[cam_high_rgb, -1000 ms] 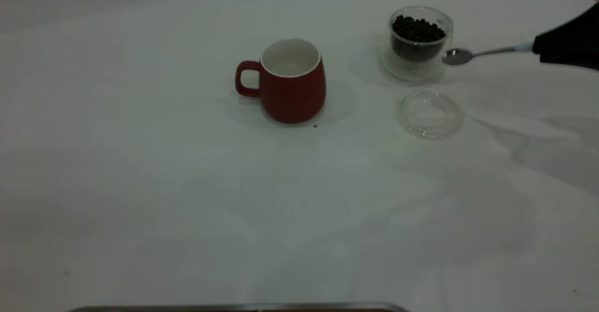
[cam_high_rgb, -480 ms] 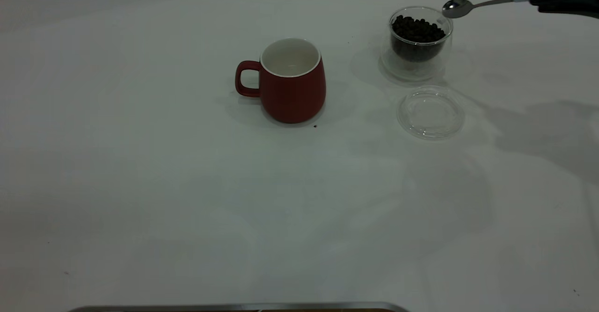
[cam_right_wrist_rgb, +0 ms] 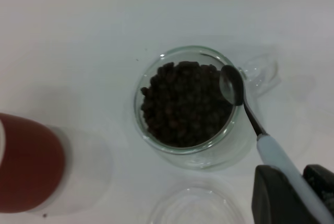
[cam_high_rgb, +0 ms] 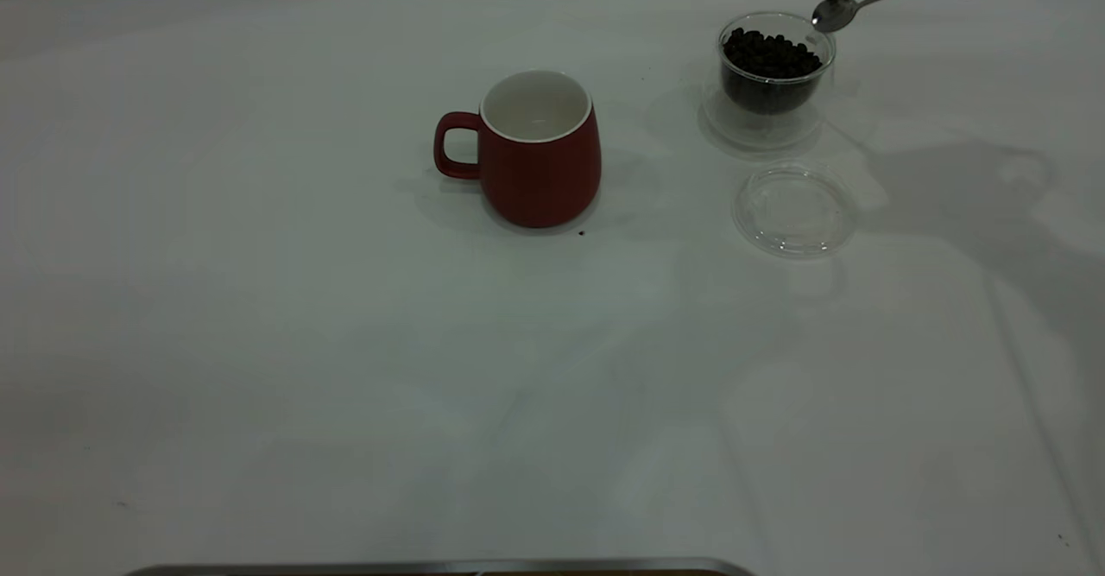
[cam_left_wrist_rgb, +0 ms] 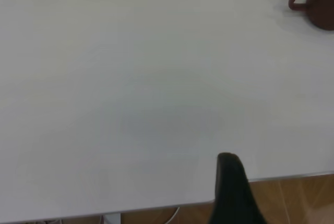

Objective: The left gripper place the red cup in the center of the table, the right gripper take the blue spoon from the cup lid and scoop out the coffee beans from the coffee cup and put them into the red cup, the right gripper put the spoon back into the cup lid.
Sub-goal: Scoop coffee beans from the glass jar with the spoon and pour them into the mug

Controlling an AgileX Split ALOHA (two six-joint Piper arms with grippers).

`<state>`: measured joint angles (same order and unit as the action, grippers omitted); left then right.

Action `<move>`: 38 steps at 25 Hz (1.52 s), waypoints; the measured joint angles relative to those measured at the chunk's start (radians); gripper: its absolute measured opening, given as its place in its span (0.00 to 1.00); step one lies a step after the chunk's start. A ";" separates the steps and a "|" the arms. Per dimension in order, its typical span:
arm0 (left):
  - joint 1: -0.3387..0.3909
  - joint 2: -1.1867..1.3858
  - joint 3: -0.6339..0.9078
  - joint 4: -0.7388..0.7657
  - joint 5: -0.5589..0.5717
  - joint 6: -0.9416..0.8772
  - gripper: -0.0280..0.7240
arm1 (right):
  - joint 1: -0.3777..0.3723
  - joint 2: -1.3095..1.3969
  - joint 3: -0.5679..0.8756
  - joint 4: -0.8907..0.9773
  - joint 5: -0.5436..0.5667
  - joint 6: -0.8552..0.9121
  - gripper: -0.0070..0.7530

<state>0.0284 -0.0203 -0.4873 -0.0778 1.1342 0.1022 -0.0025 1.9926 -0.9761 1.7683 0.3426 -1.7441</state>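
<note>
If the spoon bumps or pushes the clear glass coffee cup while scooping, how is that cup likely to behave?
The coffee cup looks short with a wide base, so it would probably slide rather than tip. Its smooth glass on the plain table likely offers little grip. Heaped coffee beans add some weight, but a jolt could spill a few.

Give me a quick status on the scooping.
Right end effector shut on blue spoon, bowl over coffee beans. Red cup centered, empty. Left end effector parked at table edge. Nothing blocking.

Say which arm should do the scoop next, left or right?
Right. The right tool is shut on the blue spoon, its bowl at the rim of the coffee cup above the coffee beans. The left tool sits at the table edge.
</note>
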 joint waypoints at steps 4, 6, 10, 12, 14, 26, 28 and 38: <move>0.000 0.000 0.000 0.000 0.000 0.000 0.75 | 0.013 0.055 -0.035 0.003 -0.013 -0.003 0.15; 0.000 0.000 0.000 0.000 0.000 0.000 0.75 | 0.014 0.078 -0.046 0.003 -0.012 -0.003 0.15; 0.000 0.000 0.000 0.000 0.000 0.000 0.75 | 0.014 0.102 -0.054 0.006 -0.013 -0.002 0.15; 0.000 0.000 0.000 0.000 0.000 0.000 0.75 | 0.014 0.113 -0.058 0.006 -0.008 0.009 0.15; 0.000 0.000 0.000 0.000 0.000 0.000 0.75 | 0.014 0.128 -0.062 0.007 0.012 0.022 0.15; 0.000 0.000 0.000 0.000 0.000 0.000 0.75 | 0.011 0.185 -0.063 0.007 0.134 0.169 0.15; 0.000 0.000 0.000 0.000 0.000 0.000 0.75 | 0.001 0.198 -0.065 0.007 0.163 0.190 0.15; 0.000 0.000 0.000 0.000 0.000 0.000 0.75 | -0.089 0.247 -0.069 0.007 0.348 0.235 0.15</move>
<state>0.0284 -0.0203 -0.4873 -0.0778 1.1342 0.1022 -0.0916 2.2398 -1.0447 1.7749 0.6901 -1.5092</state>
